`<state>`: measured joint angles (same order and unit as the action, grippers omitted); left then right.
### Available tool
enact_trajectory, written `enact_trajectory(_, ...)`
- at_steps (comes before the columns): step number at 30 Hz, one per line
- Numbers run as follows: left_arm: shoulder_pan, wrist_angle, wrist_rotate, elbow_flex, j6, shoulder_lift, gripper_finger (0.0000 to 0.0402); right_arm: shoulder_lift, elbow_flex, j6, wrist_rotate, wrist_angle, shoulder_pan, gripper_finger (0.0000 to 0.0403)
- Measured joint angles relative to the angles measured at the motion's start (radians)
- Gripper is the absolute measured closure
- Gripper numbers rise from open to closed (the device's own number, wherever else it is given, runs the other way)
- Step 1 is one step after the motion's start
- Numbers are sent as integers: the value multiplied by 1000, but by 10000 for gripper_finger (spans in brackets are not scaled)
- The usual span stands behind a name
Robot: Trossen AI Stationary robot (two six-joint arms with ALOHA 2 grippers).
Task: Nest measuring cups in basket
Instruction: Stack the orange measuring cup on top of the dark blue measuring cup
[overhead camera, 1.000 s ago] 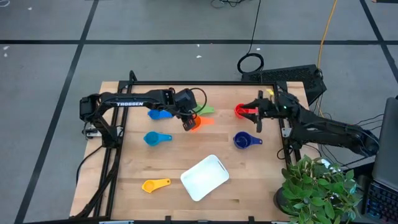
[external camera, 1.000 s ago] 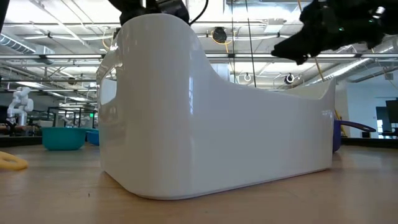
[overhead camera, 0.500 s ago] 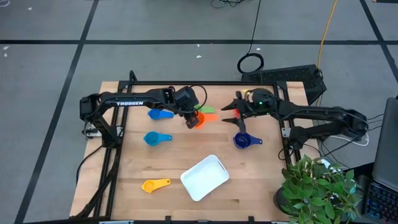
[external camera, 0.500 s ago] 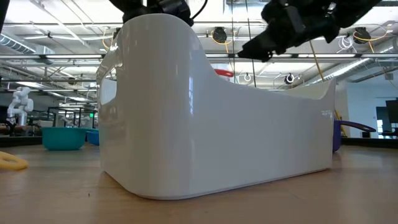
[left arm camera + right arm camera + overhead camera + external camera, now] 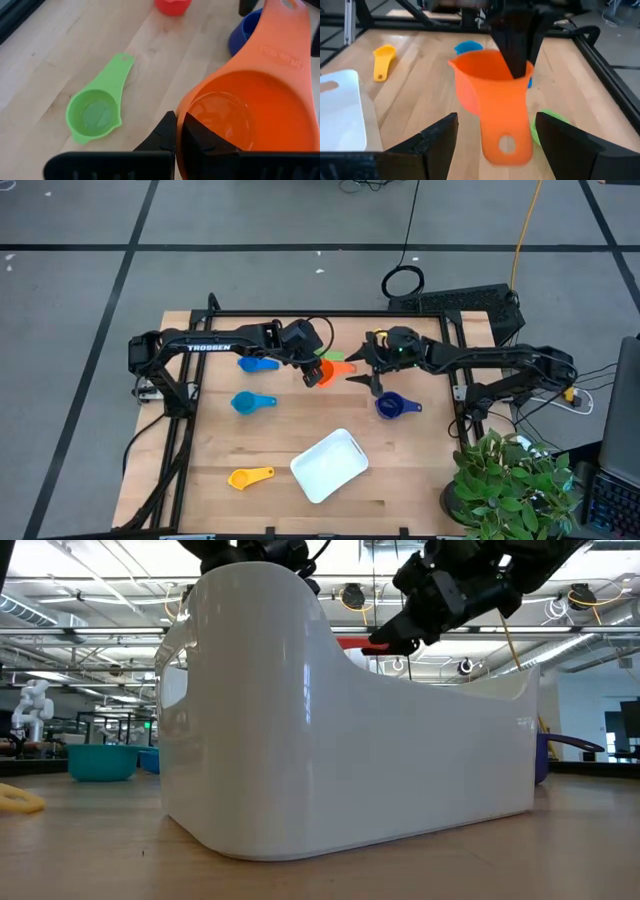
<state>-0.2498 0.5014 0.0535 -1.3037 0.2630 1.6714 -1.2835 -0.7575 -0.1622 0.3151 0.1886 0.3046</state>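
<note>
The two blue cups (image 5: pixel 257 364) lie to the outer side of the left pincer (image 5: pixel 308 372), the yellow cup (image 5: pixel 249 477) well off towards the table's front edge. The left pincer is clamped on the rim of the orange cup (image 5: pixel 326 369) and holds it clear of the table (image 5: pixel 220 450), with the handle pointing away from it and the green cup (image 5: pixel 95 112) lying just beyond.

The main change is on the right. A second ago the right pincer (image 5: pixel 362 370) sat at the table's far right over the red cup (image 5: pixel 172 5). Now it has swung in to face the left one, spread wide and empty, with the orange handle between its fingers (image 5: pixel 440 137). That looks like the start of a handover, not of a drop.

The navy cup (image 5: pixel 390 406) rests just to the near side of the right pincer. The basket (image 5: pixel 330 465) lies well apart from both pincers, with no cup in it, so the nesting has not begun.

From above, the right arm covers the red cup, and the left wrist view cuts it off at the edge. The basket's wall blocks most of the low view. Whether the right fingers touch the handle cannot be told.
</note>
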Motion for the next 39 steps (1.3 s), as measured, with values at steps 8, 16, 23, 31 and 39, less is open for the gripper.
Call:
enact_trajectory(8, 4, 1, -1, 0, -4, 0, 394, -6, -2, 8, 0, 30, 0, 147)
enact_trajectory(16, 6, -2, -2, 0, -15, 0, 394, -6, -1, 8, 0, 8, 0, 184)
enact_trajectory(23, 12, -5, -5, 0, -18, 0, 394, -6, -1, 4, 2, -3, 0, 241)
enact_trajectory(31, 15, -3, -9, 0, -18, 1, 394, -5, -1, -18, 2, -21, 0, 283)
enact_trajectory(39, 15, -8, -8, 0, -33, 1, 359, -5, -1, -34, 1, -36, 0, 282)
